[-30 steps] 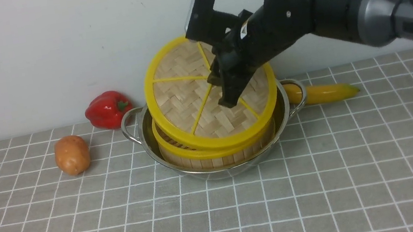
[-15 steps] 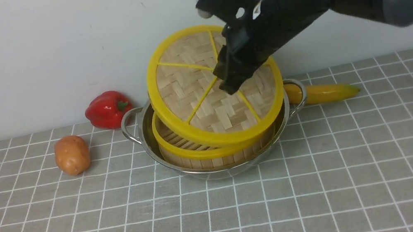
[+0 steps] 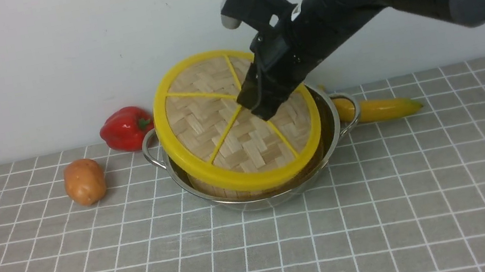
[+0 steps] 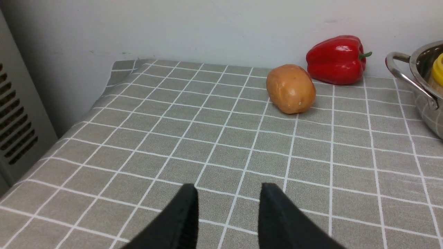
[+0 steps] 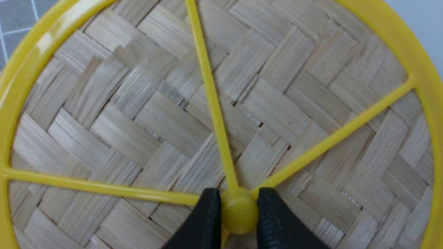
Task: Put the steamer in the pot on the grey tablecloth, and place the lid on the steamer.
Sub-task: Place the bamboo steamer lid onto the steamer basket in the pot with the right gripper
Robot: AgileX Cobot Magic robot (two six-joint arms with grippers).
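The lid (image 3: 230, 123) has slid left since a moment ago, and now tilts over the steamer (image 3: 232, 194) seated in the pot (image 3: 260, 200) on the grey tablecloth (image 3: 383, 211). The right gripper (image 5: 238, 214) pinches its knob; levelling probably remains. The left gripper (image 4: 228, 207) gapes empty. The potato (image 3: 84, 181) and pepper (image 3: 125, 128) left of the pot and the banana (image 3: 378, 109) to its right obstruct nothing

I see a potato (image 3: 84, 181) near a red bell pepper (image 3: 125, 129) by the wall (image 3: 39, 66), and a banana (image 3: 381, 109) well apart on the right.
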